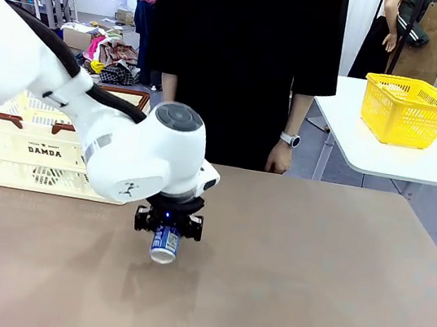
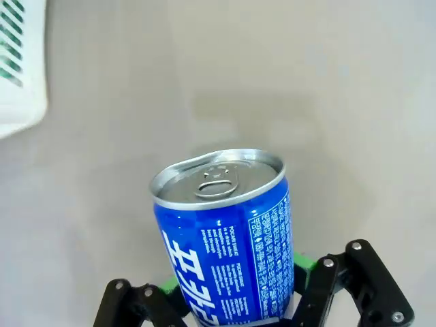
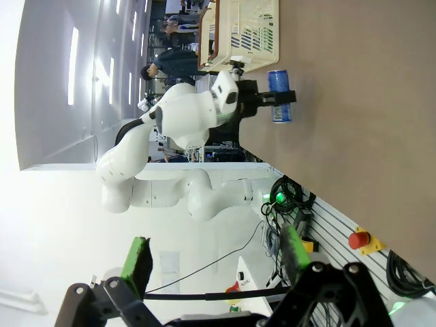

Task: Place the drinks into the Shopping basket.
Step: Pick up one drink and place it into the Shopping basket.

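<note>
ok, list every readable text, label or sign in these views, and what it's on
"DAMDA": black print on the side of the cream slotted plastic crate; the smaller line above it is too small to read.
Blue metal drink can in the left gripper: large white Korean characters, "포카리" (Pocari), and fine white print, the latter mostly unreadable here.

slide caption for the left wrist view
Left tool grips a blue drink can above the brown table.
</note>
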